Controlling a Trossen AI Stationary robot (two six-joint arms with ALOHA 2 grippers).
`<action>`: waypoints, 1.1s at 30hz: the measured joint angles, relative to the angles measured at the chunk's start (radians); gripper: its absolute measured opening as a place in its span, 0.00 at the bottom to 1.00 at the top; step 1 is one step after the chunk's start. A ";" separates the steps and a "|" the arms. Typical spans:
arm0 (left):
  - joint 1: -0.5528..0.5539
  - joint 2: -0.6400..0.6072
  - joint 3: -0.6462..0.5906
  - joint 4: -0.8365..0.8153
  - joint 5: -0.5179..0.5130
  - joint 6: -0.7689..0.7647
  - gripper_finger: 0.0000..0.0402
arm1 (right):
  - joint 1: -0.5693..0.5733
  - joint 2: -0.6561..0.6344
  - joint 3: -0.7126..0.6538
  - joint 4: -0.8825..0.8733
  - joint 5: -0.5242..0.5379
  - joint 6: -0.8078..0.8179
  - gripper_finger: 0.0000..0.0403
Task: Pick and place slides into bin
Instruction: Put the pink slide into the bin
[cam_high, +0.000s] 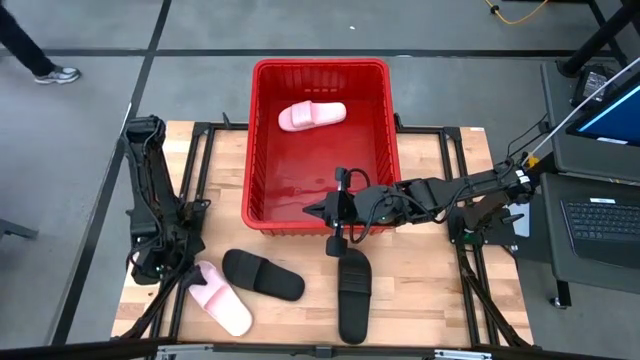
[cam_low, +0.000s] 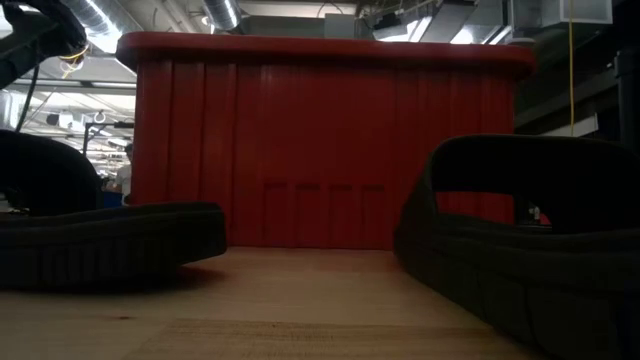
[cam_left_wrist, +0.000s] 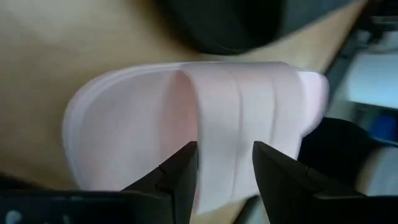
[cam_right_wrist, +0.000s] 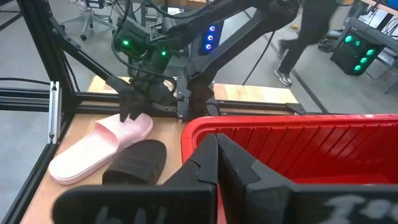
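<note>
Bin (cam_high: 320, 145) first: I have the big red crate standing at the far middle of the table (cam_high: 420, 290), mouth up, so whatever an arm carries over its rim can simply be let fall. One pale pink slide (cam_high: 312, 116) already lies inside, near the far wall, which tells me one of four is done.

On the table in front of the bin sit the two black slides. One black slide (cam_high: 263, 275) lies crosswise near the left arm; the other black slide (cam_high: 353, 290) points away from the bin's near wall, just under my right arm. The second pink slide (cam_high: 220, 298) lies at the near left corner, beside the crosswise black one.

My left arm is folded down along the table's left edge with its wrist bent low over that pink slide. Its left pincer (cam_left_wrist: 224, 168) is spread, the two fingers hovering over the pink strap, which is wider than their gap, which I judge is the set-up for closing on the strap and lifting.

My right arm reaches in from the right, stretched almost level across the bin's near wall. Its right pincer (cam_right_wrist: 217, 155) is pressed together and holds nothing, waiting over the rim.
</note>
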 joint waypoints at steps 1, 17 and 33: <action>-0.004 0.000 -0.005 0.031 -0.015 0.008 0.37 | 0.000 0.000 0.000 0.000 0.000 0.000 0.01; -0.017 -0.001 -0.007 0.097 -0.039 0.013 0.36 | 0.000 0.000 0.000 0.015 0.000 0.025 0.01; 0.030 0.051 -0.003 0.115 0.035 -0.008 0.29 | 0.000 0.000 0.000 0.039 0.000 0.028 0.02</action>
